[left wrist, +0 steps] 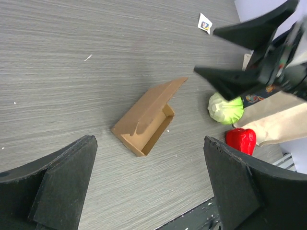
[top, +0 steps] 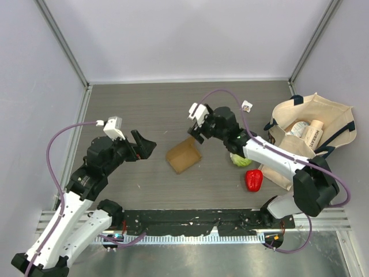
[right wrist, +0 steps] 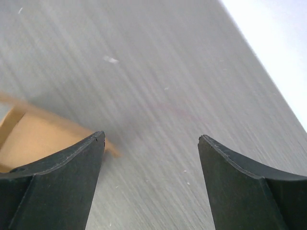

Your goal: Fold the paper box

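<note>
Inspection of the work table (top: 144,109).

The paper box (top: 184,156) lies near the middle of the table, between the two arms. It is a shallow brown tray resting on the surface, with its lid partly raised and tilted rather than shut. Neither arm holds it.

The left gripper (top: 145,141) hangs just left of the box and points towards it. Its jaws stand wide apart with nothing between them, and it is clear of the cardboard.

The right gripper (right wrist: 151,138) is at the far right corner of the box. Its jaws are spread and only bare table shows between them. In the right wrist view one edge of the box runs behind one finger; whether that finger touches the cardboard cannot be told.

To the right of the box are a green cabbage (top: 239,158) and, nearer the front, a red pepper (top: 253,180), the cabbage partly under the right arm. A cream tote bag (top: 311,124) with items inside stands at the right edge. A small white tag (top: 247,106) lies further back.
</note>
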